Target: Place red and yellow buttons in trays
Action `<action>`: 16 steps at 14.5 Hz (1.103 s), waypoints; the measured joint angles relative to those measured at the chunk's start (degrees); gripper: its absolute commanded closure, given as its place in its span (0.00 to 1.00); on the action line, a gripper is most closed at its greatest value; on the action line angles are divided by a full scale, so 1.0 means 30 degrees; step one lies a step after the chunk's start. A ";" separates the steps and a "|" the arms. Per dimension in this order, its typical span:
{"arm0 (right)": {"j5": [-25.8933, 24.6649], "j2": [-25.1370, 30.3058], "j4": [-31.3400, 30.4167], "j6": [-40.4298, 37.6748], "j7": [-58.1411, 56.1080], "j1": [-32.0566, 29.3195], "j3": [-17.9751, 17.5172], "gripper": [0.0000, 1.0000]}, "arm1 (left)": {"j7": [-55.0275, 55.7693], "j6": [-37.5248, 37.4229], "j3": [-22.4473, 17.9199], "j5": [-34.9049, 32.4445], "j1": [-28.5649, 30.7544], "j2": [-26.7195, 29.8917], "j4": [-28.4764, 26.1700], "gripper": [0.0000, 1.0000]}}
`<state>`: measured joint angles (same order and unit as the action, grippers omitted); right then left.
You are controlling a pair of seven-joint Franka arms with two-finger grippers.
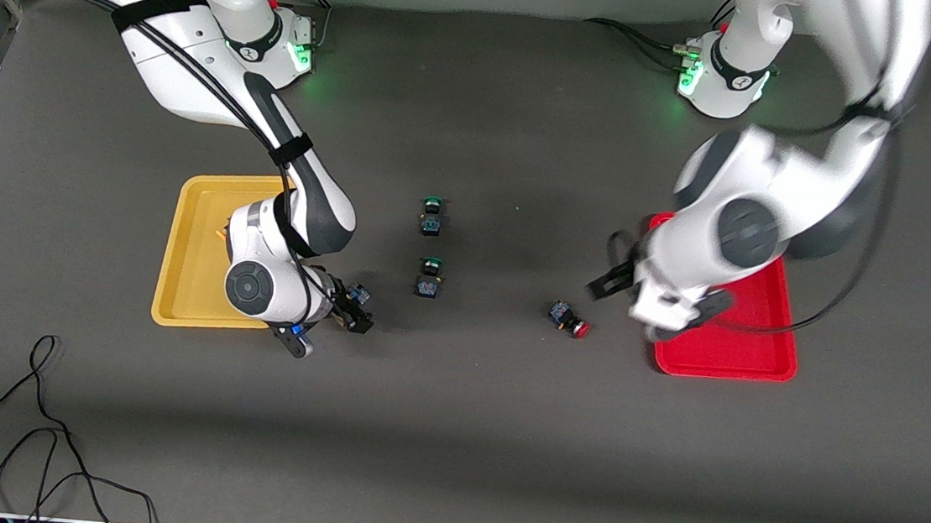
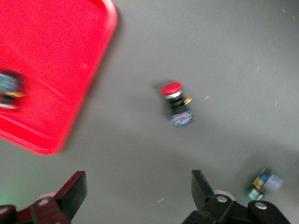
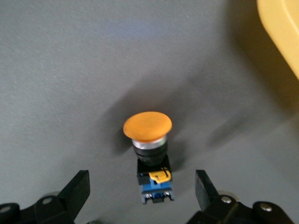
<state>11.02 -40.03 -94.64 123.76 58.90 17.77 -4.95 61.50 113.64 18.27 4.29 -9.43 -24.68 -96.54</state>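
In the front view a matte dark grey surface (image 1: 451,429) filled the picture. A shallow yellow tray (image 1: 188,254) of glossy plastic with rounded corners lay at about 9 o'clock, toward the right arm's end. A matching red tray (image 1: 727,356) lay at about 3 o'clock. Two green-capped switches (image 1: 432,215) stood near the centre, one nearer the camera than the other. A red button (image 1: 568,318) lay tipped on its side at 9 o'clock from the red tray, just apart from its rim. The right claw (image 1: 350,309) was low at the yellow tray's 4 o'clock corner. The left claw (image 1: 614,281) hung over the red tray's rim. A loose black cable (image 1: 38,426) curled at 7 o'clock, and wide bare surface lay nearest the camera.

In the left wrist view the left claw (image 2: 138,191) was spread wide and held nothing. The red button (image 2: 176,103), with its domed cap and black-and-blue body, lay on bare surface beside the red tray (image 2: 56,51). A dark switch (image 2: 9,88) lay in that tray, its cap colour impossible to tell.

In the right wrist view the right claw (image 3: 141,186) was parted, its fingers either side of a yellow button (image 3: 148,154) without touching it. That button had a smooth orange-yellow mushroom cap and rested on the surface near the yellow tray's (image 3: 280,32) rounded rim.
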 measured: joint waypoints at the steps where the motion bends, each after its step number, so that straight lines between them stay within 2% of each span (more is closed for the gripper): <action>1: -0.0002 0.0069 -0.0119 0.0032 -0.0001 0.0026 -0.0006 0.17 | 0.1419 0.1355 0.0001 -0.0009 -0.0351 -0.1206 0.0071 0.02; 3: -0.0010 0.0085 -0.0687 0.0707 -0.0017 0.0081 -0.0022 0.40 | 0.2901 0.3053 -0.0001 -0.0018 -0.0775 -0.3139 0.0142 0.04; 4: -0.0032 0.0084 -0.1094 0.1121 -0.0097 0.0108 -0.0027 0.48 | 0.3215 0.3645 -0.0003 -0.0019 -0.0884 -0.3838 0.0120 0.04; 6: -0.0061 0.0084 -0.1731 0.1567 -0.0545 0.0100 -0.0021 0.73 | 0.3505 0.4689 -0.0013 -0.0020 -0.0956 -0.4831 0.0014 0.07; 7: -0.0061 0.0122 -0.1787 0.1679 -0.0653 0.0090 -0.0020 0.81 | 0.3546 0.5115 -0.0034 -0.0020 -0.0955 -0.5134 -0.0080 0.11; 8: -0.0063 0.0237 -0.1801 0.1687 -0.0673 0.0088 -0.0019 0.87 | 0.3576 0.5451 -0.0059 -0.0020 -0.0955 -0.5350 -0.0155 0.19; 13: -0.0079 0.1806 -0.1653 0.0916 -0.0781 -0.0061 -0.0005 0.90 | 0.3694 0.5843 -0.0076 -0.0020 -0.0955 -0.5599 -0.0181 0.93; 14: -0.0147 0.2504 -0.1637 0.0138 -0.0999 -0.0184 0.0039 0.90 | 0.3705 0.5842 -0.0076 -0.0020 -0.0954 -0.5597 -0.0178 1.00; 16: -0.0304 0.4080 -0.1719 -0.1511 -0.2295 -0.0603 0.0529 0.89 | 0.3735 0.5819 -0.0078 -0.0020 -0.0948 -0.5581 -0.0152 1.00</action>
<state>10.10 -27.79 -99.80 119.23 52.02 15.96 -3.36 72.70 131.10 18.04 4.23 -12.28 -41.43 -97.00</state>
